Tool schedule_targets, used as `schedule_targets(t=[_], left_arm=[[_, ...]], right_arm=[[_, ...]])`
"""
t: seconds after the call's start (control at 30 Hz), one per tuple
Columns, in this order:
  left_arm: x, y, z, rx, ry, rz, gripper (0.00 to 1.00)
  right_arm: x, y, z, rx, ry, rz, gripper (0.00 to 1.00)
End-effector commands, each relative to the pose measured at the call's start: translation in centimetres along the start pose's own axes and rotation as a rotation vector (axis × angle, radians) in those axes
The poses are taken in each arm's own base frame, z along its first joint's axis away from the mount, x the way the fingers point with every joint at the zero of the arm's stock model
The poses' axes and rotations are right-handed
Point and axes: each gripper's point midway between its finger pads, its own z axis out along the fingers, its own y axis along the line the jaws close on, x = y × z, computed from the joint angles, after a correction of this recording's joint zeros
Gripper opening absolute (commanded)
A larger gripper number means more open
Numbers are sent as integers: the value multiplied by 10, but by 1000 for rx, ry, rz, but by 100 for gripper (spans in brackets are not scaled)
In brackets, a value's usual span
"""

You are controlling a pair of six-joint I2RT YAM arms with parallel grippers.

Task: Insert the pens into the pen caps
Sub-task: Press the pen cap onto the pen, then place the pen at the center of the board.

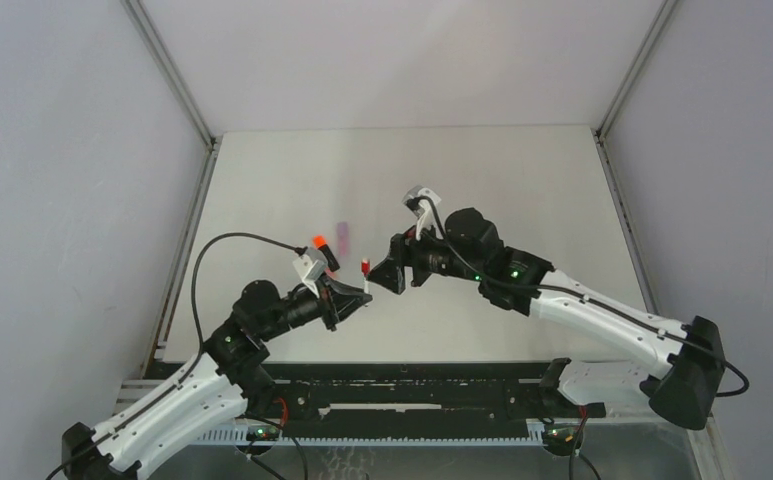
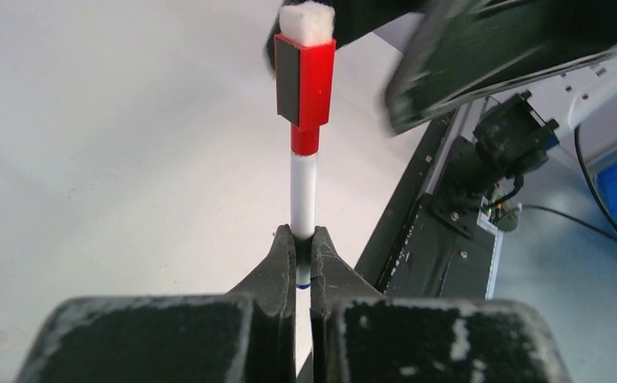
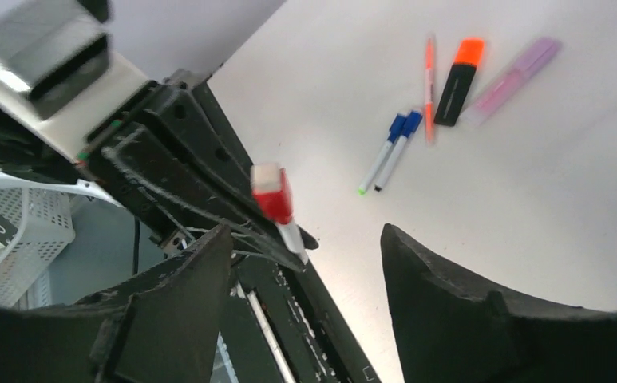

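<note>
My left gripper [image 2: 303, 239] is shut on the lower end of a thin white pen [image 2: 303, 187], held off the table. A red cap [image 2: 305, 80] with a white felt end sits on the pen's upper end. In the top view the left gripper [image 1: 357, 297] holds this pen [image 1: 365, 268] just in front of my right gripper [image 1: 379, 273]. The right gripper [image 3: 305, 235] is open and empty, and the red-capped pen [image 3: 274, 198] shows just beyond its jaws. On the table lie two blue-capped pens [image 3: 393, 148], a thin orange pen [image 3: 430, 84], a black orange-capped highlighter [image 3: 458, 80] and a lilac highlighter [image 3: 512, 72].
The orange-capped highlighter [image 1: 322, 245] and the lilac highlighter [image 1: 343, 233] lie just beyond the left gripper in the top view. Grey walls border the white table [image 1: 522, 180] on three sides. A black rail [image 1: 412, 385] runs along the near edge between the arm bases.
</note>
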Motion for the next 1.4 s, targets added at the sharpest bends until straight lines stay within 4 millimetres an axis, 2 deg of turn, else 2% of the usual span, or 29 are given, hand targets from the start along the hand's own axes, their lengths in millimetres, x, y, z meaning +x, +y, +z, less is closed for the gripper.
schedule_targets(t=[0.0,0.07,0.17,0.3,0.37,0.53,0.7,0.73,0.8,0.93,1.03,1.17,1.23,1.37], left_arm=[[5,21,1,-126,-20,-88,0],[20,42,-3,-246,6,-156,0],[43,80,-19,-465,18,-291,0],[81,120,-46,-668,42,-501,0],[97,134,-57,-732,52,-582,0],[121,146,-69,-814,111,-676,0],[129,152,-67,-834,164,-684,0],[129,152,-67,-835,172,-684,1],[132,153,-66,-841,187,-688,12],[128,158,-67,-857,164,-678,44],[109,162,-66,-860,90,-652,61],[75,171,-72,-899,-19,-554,76],[58,178,-80,-943,-70,-496,87],[26,190,-93,-1023,-161,-379,93]], right_arm=[[-60,21,-39,-42,-181,-95,68],[-63,13,-48,-5,-198,-105,68],[-56,-6,-56,67,-196,-89,69],[-31,-37,-59,146,-161,-17,69],[-21,-50,-62,184,-150,11,68],[-5,-73,-75,252,-150,61,68],[2,-83,-83,271,-155,90,68],[3,-85,-84,275,-156,95,68],[5,-87,-85,278,-156,103,68],[6,-92,-87,294,-158,112,68],[7,-96,-90,312,-159,113,68],[7,-100,-94,333,-162,103,68],[6,-104,-96,347,-164,92,69],[9,-121,-100,399,-171,70,73]])
